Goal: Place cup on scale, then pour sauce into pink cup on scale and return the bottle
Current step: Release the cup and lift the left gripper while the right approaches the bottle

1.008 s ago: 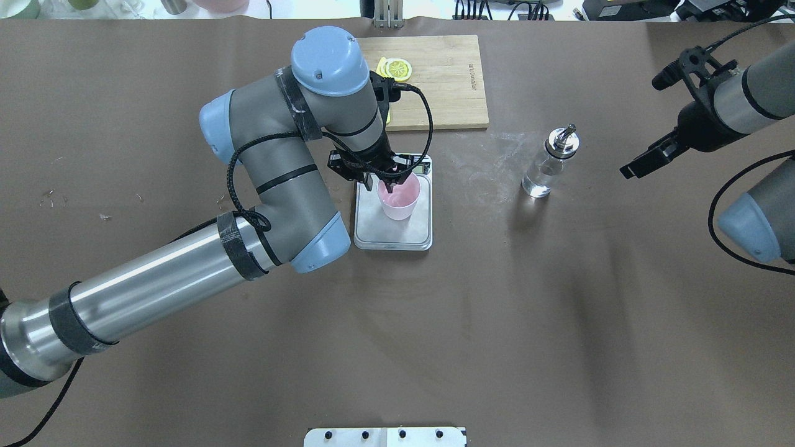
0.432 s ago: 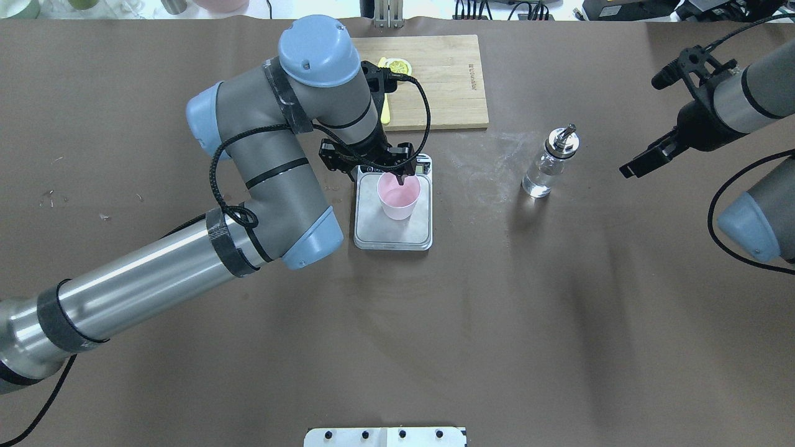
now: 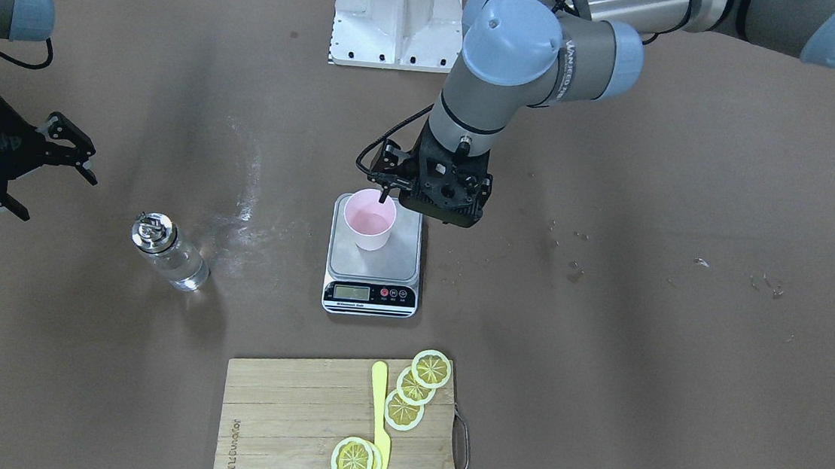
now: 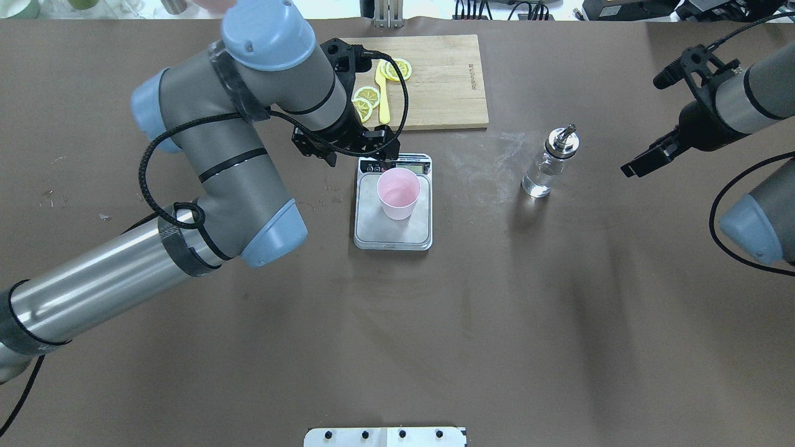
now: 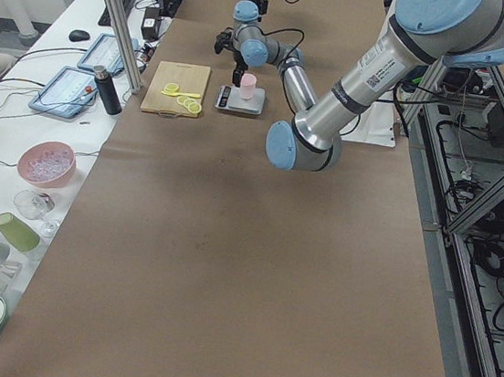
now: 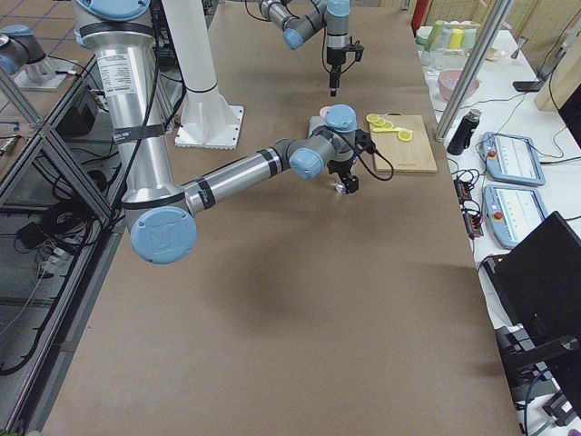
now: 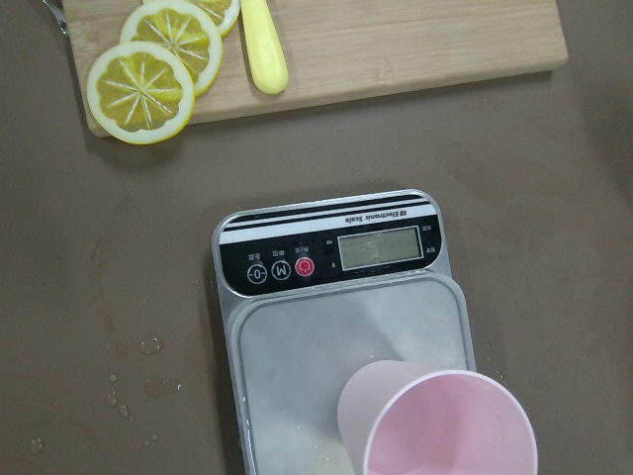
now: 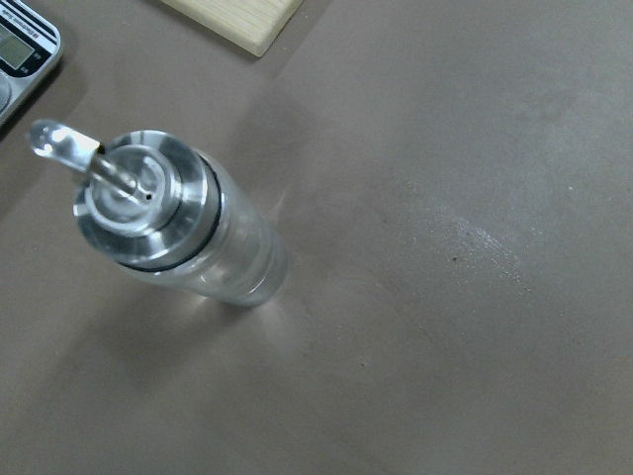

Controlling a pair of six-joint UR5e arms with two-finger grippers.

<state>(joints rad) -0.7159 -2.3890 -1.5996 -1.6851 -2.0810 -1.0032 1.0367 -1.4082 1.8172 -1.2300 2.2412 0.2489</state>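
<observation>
The pale pink cup (image 4: 399, 192) stands upright on the scale's (image 4: 391, 234) steel platform and looks empty; it also shows in the front view (image 3: 368, 219) and the left wrist view (image 7: 445, 426). My left gripper (image 4: 380, 160) is open and empty, hovering over the scale's display end (image 3: 371, 293), clear of the cup. The clear glass bottle (image 4: 549, 164) with its silver spout cap stands upright on the table right of the scale, with clear sauce inside (image 8: 188, 233). My right gripper (image 3: 58, 197) is open and empty, raised, to the right of the bottle (image 3: 170, 254).
A wooden cutting board (image 4: 447, 74) with lemon slices (image 3: 402, 407) and a yellow knife (image 3: 378, 427) lies just beyond the scale. Water drops and a pale smear (image 3: 245, 174) mark the brown table. The robot's white base plate (image 3: 397, 14) sits at the near edge.
My left gripper has let go of the cup's rim and drawn up and back toward the cutting board, the arm swinging left. The cup stays on the scale. The right arm has not moved.
</observation>
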